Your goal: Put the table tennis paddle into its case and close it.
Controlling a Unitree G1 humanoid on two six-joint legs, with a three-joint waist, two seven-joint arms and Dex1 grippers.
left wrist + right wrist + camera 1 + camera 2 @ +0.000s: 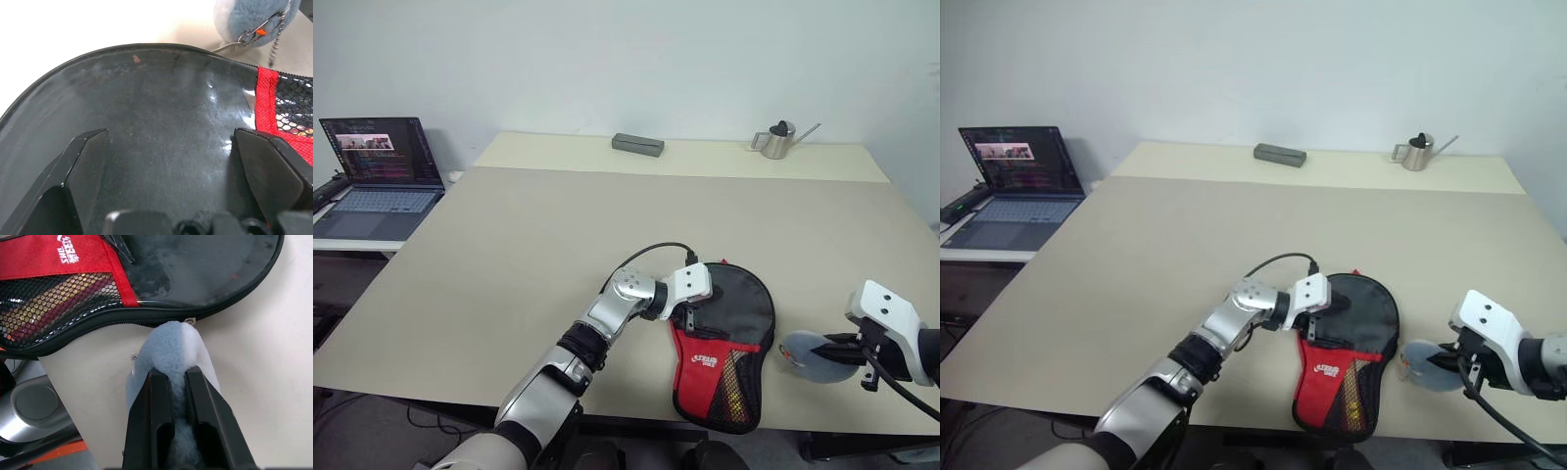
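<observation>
Beige table [529,255] carries the case [729,343] at its near edge, lying flat, zipper rim around it; the table tennis paddle shows dimly through the clear side, so it is judged already inside. Left gripper [168,161] rests over that clear side, jaws spread wide, pinning the case. Right gripper [178,382] is clenched on the grey fluffy charm [171,350] beside the rim. Step in hand: closing. Next move calls for pulling the charm along the zipper line while the left steadies
</observation>
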